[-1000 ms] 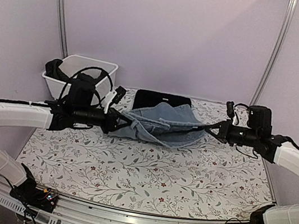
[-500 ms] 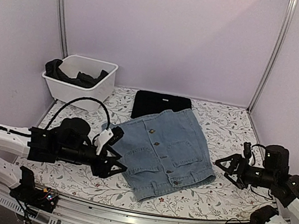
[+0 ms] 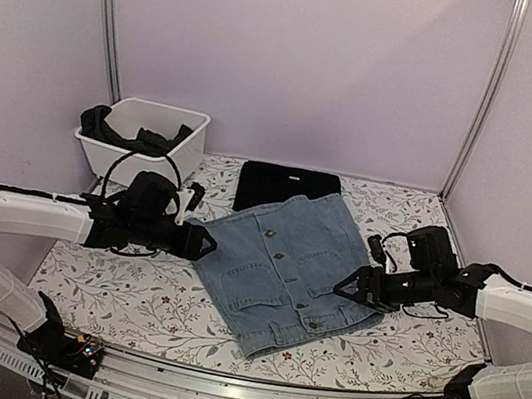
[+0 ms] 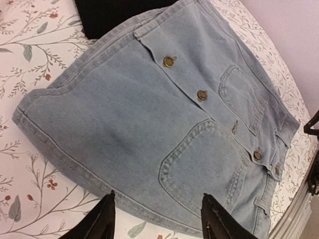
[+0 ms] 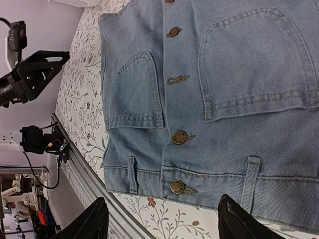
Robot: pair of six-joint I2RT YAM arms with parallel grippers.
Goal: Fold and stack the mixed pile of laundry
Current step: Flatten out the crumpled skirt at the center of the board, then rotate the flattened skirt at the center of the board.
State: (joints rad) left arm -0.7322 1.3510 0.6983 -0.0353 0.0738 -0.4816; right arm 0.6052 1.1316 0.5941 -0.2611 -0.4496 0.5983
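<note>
Far L, back corner: white bin [image 3: 184, 151] on the table [image 3: 130, 289], dark clothes [image 3: 104, 123] draped inside and over its L rim.

L arm reaches in from the L side. L gripper [image 3: 207, 242] is held well above the table, just beside the denim's L edge. Wrist cam: L gripper [image 4: 157, 224] has its fingers [image 4: 99, 224] spread, nothing between them, only a pocket corner, hem and floral table showing in the gap. The tips don't touch the cloth.

Centre: denim [image 3: 286, 264] lies flat and spread on the table, skewed approx. diagonal, front side up. Brass buttons run in a row down the middle, w/ a patch pocket on each side. Waistband w/ belt loops is at the near-R end, the wider hem at the far-L end. Same piece fills the L wrist view, denim [image 4: 149, 114], and the R wrist view, denim [image 5: 239, 74].

Behind it: black cloth [image 3: 288, 185], folded to a neat rectangle, flat at the back centre. The denim's far edge lies over the black cloth's near edge; the black cloth [image 4: 114, 15] shows at the top of the L wrist view.

R side: R arm comes in from the R. R gripper [image 3: 345, 288] is over the denim's R edge near the waistband. Wrist cam: R gripper [image 5: 167, 224] has its fingers [image 5: 94, 221] spread wide, gripping nothing, waistband and bottom button in view between them. L gripper [image 5: 35, 74] also shows across the table there, jaws apart.
</note>
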